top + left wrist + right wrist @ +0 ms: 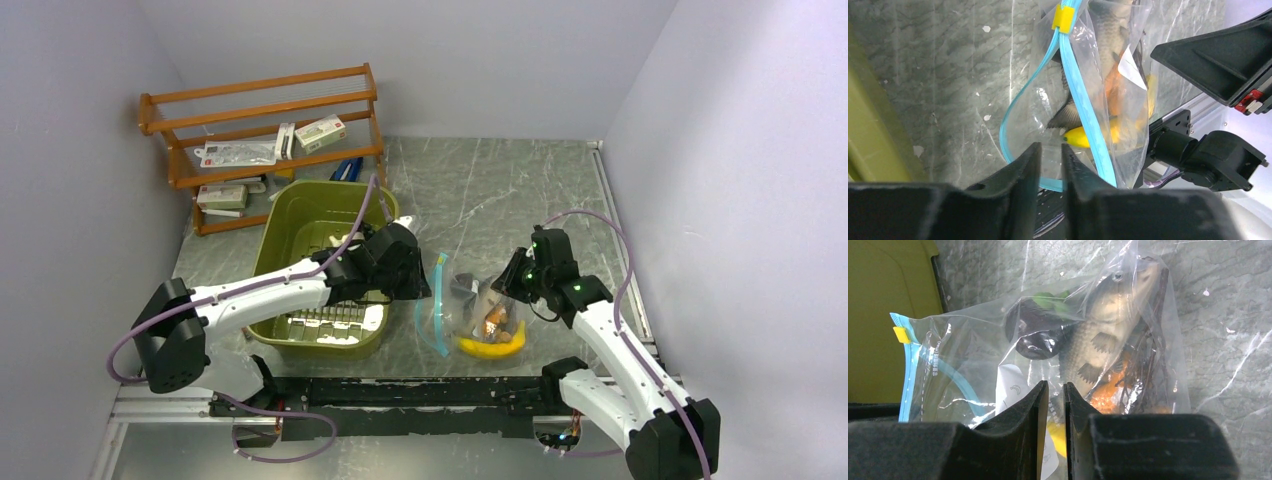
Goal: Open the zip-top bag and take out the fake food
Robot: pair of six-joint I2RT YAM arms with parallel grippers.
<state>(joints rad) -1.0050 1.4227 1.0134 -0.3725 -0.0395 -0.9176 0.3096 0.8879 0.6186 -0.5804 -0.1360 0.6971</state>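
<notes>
Zip-top bag (478, 305): clear and crinkled, on the counter (500, 190) toward its near edge, just right of the green tub and between the two pincers.
Zip strip (1083, 95): light blue, along the bag's left side, running near to far. Its two halves meet at the far end and bow apart in the middle, so the mouth gapes in a loop.
Slider (1063, 17): yellow, at the far end of the strip.
Fake food (492, 325): all of it inside the bag.
Fish (1098, 337): grey and scaled, the largest piece, lying lengthwise in the bag.
Banana (492, 348): yellow, curved along the bag's near end.
Eggplant (1034, 337): dark purple, beside the fish, with a green bit just next to it.
Orange bits (1105, 395): packed against the fish's belly.
Left pincer (1050, 147): at the left half of the zip strip, fingers nearly pressed together, the blue edge seen through the slit between them; it is above the bag's mouth, holding nothing.
Right pincer (1055, 385): above the bag's right side, fingers nearly pressed together with clear film seen through the slit; it is holding nothing.
Green tub (310, 215): olive, left of the bag, with the left arm reaching over it.
Wooden rack (260, 85): at the far left by the wall, with packets and small boxes on its shelves.
</notes>
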